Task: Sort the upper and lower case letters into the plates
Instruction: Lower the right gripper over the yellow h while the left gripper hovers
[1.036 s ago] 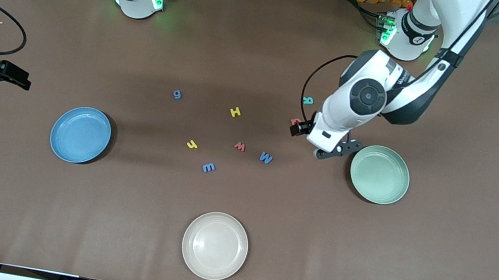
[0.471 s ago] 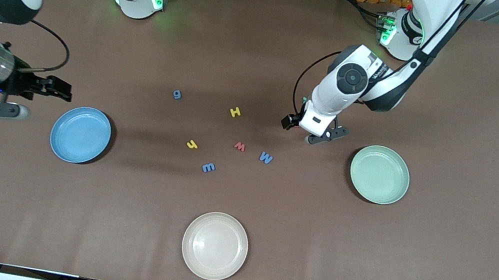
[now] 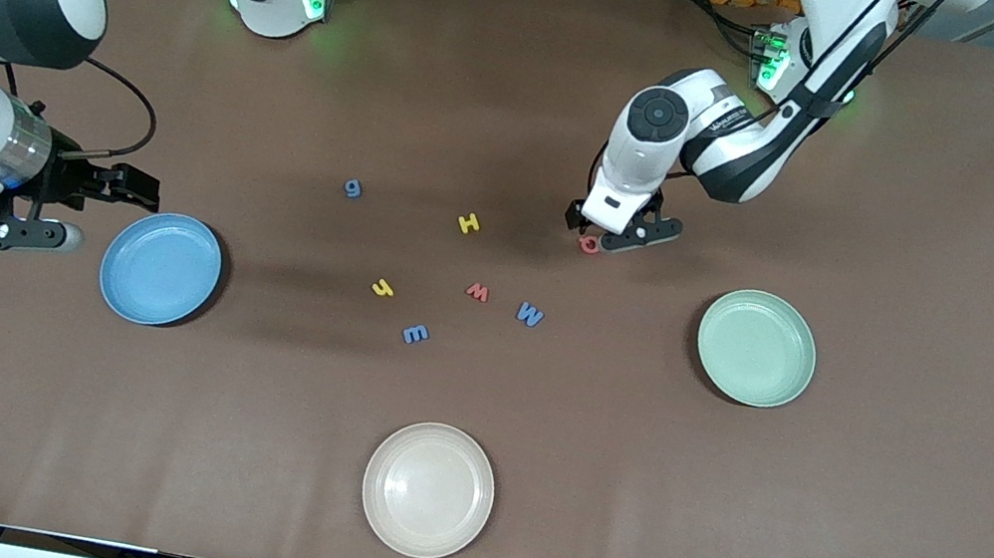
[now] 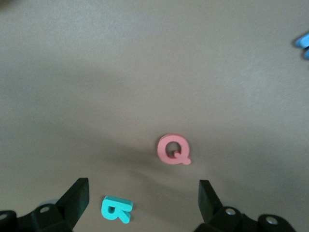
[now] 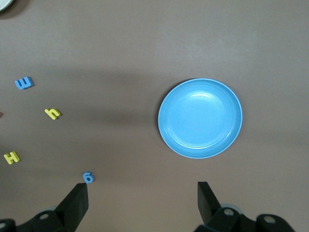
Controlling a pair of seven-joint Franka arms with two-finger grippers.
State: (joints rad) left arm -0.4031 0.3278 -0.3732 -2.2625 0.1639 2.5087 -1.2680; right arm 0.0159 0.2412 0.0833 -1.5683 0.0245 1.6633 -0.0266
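Cream plate (image 3: 427,490): nearest the front camera, empty, no part of the sorting.
Loose letters: blue m (image 3: 415,334), yellow h (image 3: 382,287), red w (image 3: 478,292) and blue W (image 3: 530,314) lie mid-desk (image 3: 867,543); yellow H (image 3: 468,223) and blue g (image 3: 354,188) lie farther from the camera.
Blue plate (image 3: 160,268): empty, toward the right arm's end.
Mint plate (image 3: 756,348): empty, toward the left arm's end.
Right hand (image 3: 79,211): fingers apart, holding nothing, hanging just beside the blue plate's rim; this arm is moving inward.
Red Q (image 3: 590,244): flat on the desk, just beside the left hand on the camera's side.
Left hand (image 3: 611,230): fingers spread wide, empty, low over the desk.
Teal letter (image 4: 116,209): seen only in the left wrist view, close to one finger (image 4: 76,195); likely an R.
Key relation: the Q (image 4: 173,149) sits ahead of the open fingers, roughly centred between them, not enclosed; the left arm is far the nearer one.
Next move, as judged: a short descent should straddle the teal letter.
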